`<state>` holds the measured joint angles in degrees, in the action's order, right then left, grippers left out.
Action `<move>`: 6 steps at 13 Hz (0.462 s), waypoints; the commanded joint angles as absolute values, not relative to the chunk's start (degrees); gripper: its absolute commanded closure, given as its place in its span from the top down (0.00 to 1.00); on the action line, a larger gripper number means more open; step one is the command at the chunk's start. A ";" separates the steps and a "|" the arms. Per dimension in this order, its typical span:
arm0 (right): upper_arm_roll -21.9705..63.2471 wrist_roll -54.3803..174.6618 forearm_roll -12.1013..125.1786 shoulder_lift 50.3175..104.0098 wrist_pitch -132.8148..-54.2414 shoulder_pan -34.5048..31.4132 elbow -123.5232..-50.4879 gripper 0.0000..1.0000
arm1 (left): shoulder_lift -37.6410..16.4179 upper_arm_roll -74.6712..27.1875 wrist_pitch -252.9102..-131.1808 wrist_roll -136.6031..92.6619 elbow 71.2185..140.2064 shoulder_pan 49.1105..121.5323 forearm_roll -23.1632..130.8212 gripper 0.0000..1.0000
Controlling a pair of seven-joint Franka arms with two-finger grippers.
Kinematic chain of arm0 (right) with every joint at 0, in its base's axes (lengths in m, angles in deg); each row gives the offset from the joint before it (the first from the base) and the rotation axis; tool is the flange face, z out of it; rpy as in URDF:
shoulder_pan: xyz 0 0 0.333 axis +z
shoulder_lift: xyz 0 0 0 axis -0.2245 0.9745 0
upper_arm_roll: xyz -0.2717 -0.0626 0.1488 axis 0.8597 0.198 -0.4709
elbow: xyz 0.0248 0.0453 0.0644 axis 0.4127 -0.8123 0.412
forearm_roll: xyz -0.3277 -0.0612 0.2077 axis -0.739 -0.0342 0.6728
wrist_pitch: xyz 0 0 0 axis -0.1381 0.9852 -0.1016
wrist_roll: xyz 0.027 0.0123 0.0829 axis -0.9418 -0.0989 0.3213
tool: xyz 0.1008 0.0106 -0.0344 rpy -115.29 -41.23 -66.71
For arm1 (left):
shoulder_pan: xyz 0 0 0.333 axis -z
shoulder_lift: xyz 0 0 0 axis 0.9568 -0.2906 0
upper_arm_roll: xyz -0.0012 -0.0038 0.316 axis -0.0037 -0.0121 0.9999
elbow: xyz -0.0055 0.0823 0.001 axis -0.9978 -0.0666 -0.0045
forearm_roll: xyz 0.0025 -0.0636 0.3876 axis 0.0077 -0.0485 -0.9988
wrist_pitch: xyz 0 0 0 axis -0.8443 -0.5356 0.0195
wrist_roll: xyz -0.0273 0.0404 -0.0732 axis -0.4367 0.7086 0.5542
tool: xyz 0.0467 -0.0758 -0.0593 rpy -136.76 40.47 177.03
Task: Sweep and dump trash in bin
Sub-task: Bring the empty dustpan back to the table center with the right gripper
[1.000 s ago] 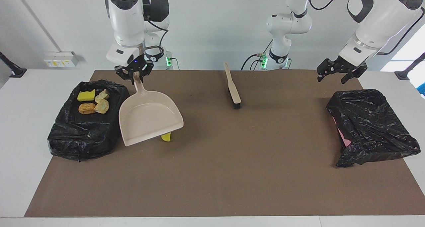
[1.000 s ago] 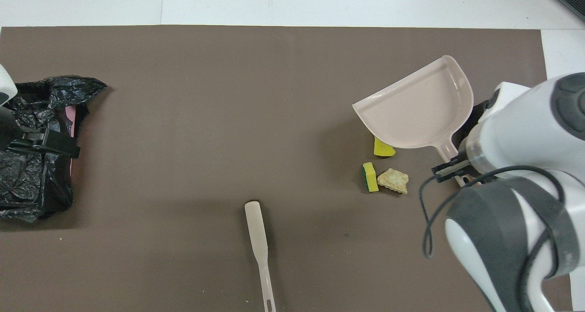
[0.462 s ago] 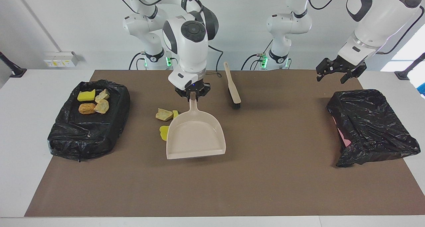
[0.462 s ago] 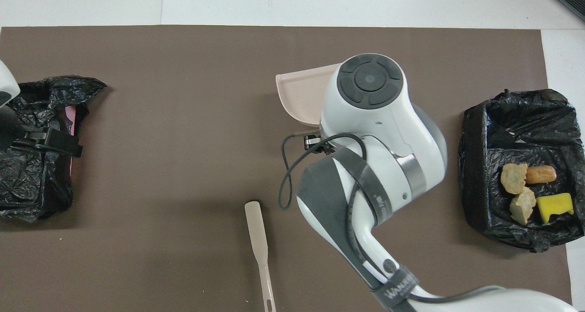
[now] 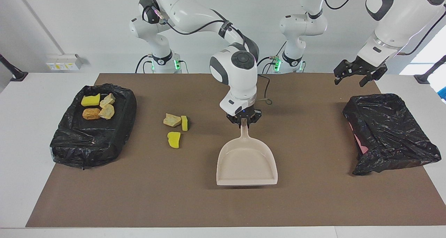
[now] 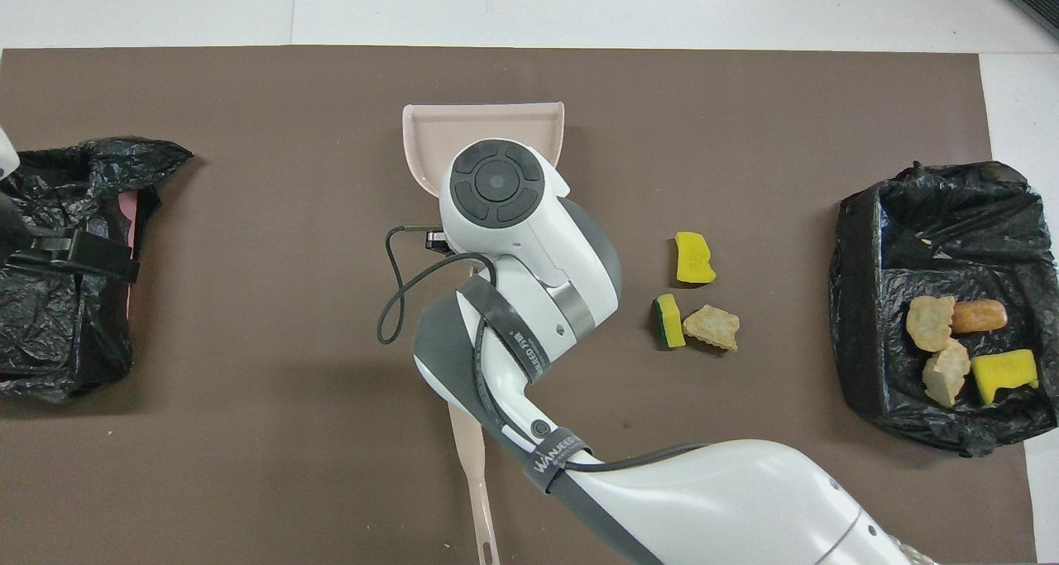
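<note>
- The bin (image 5: 91,144), lined with a black bag, stands at the right arm's end of the table (image 5: 28,133); four scraps of trash (image 5: 97,107) lie in it, so we judge the job a little over half done. A tilted pan that comes in low could catch the slack plastic rim and spill outside it
- Three loose scraps (image 5: 176,127) lie on the table between the bin and the dustpan (image 5: 246,163), well apart from the pan. The two sponge bits are light and the beige lump looks crumbly, so a brisk stroke could flick them past the pan or break the lump into crumbs
- The right gripper (image 5: 244,121) has its fingers closed on the thin dustpan handle, with the pan's mouth facing away from the robots, not toward the scraps. We cannot tell whether its lip touches the table. If it is set down this way, the sweep has nothing to land in, and the narrow handle may twist in the grip under a push
- The brush (image 6: 473,474) lies nearer to the robots than the pan, partly under the right arm. Reaching for it there risks the two arms colliding
- The left gripper (image 5: 359,74) waits with fingers apart and empty over the second black bag (image 5: 386,133), at the left arm's end. Scraps pushed that way could end in the wrong bag
</note>
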<state>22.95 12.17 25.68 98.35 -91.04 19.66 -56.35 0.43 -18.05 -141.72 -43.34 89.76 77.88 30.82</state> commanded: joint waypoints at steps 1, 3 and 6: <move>23.09 11.54 27.09 100.41 -91.76 19.46 -54.96 0.01 | 1.38 -18.43 -142.87 -44.18 90.99 77.50 30.45 1.00; 22.83 11.45 27.71 100.49 -96.15 19.46 -56.64 0.01 | 1.12 -18.43 -144.27 -43.83 92.22 78.37 30.80 1.00; 22.74 11.36 31.19 100.32 -96.08 19.55 -57.87 0.19 | 0.07 -18.95 -146.20 -43.39 92.40 78.64 30.89 1.00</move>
